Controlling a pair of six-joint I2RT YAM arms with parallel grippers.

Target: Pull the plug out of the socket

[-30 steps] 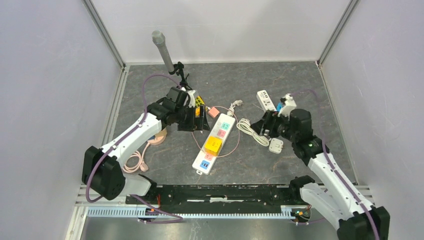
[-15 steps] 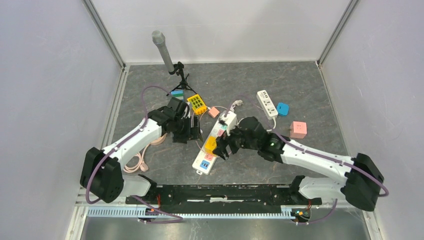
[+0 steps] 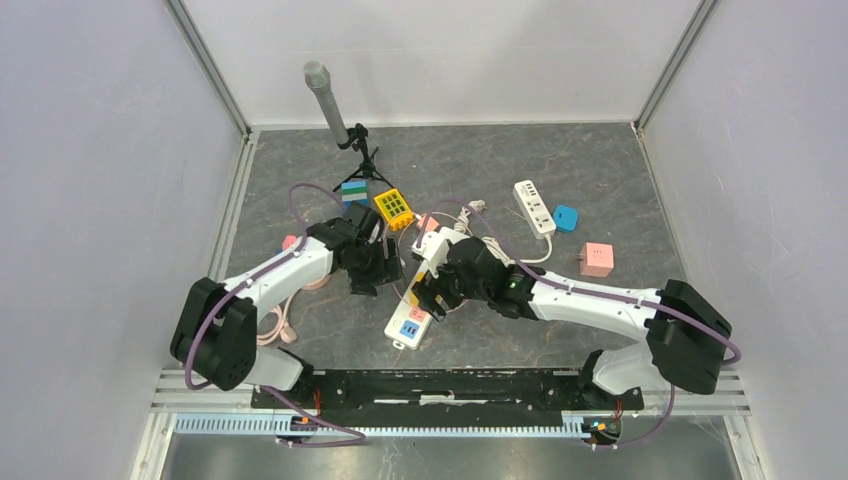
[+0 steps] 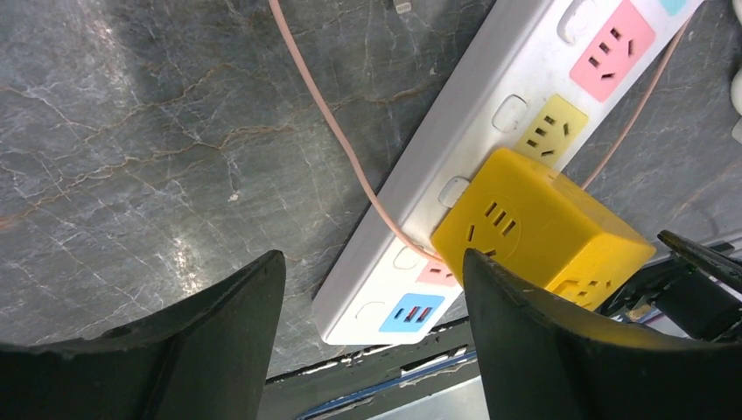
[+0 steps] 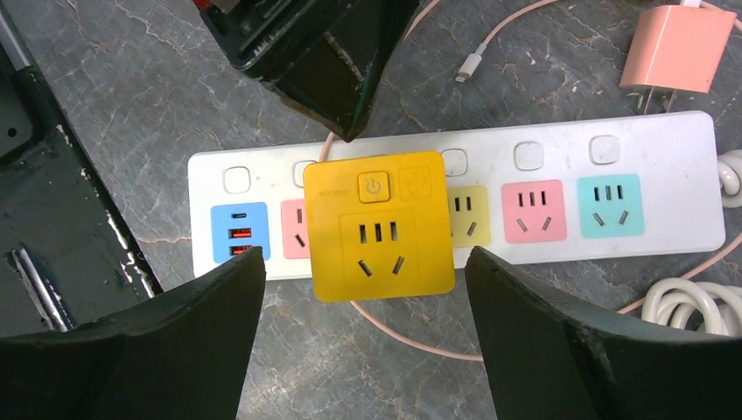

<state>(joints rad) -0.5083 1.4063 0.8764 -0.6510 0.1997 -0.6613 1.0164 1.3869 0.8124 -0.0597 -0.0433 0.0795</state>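
A yellow cube plug sits plugged into the white power strip, between its blue USB panel and its yellow socket. My right gripper is open and hovers over the cube, one finger on each side, apart from it. My left gripper is open beside the strip, with the cube just past its right finger. In the top view both grippers, the left and the right, meet at the strip. The right one mostly hides the cube there.
A thin pink cable runs over the strip. A pink charger and a white cable coil lie by its far end. A microphone tripod, a yellow block, a second strip and a pink cube lie farther back.
My right arm has swung from the right side across to the strip and now hovers over the yellow cube. My left gripper has come nearer, to the strip's left side.
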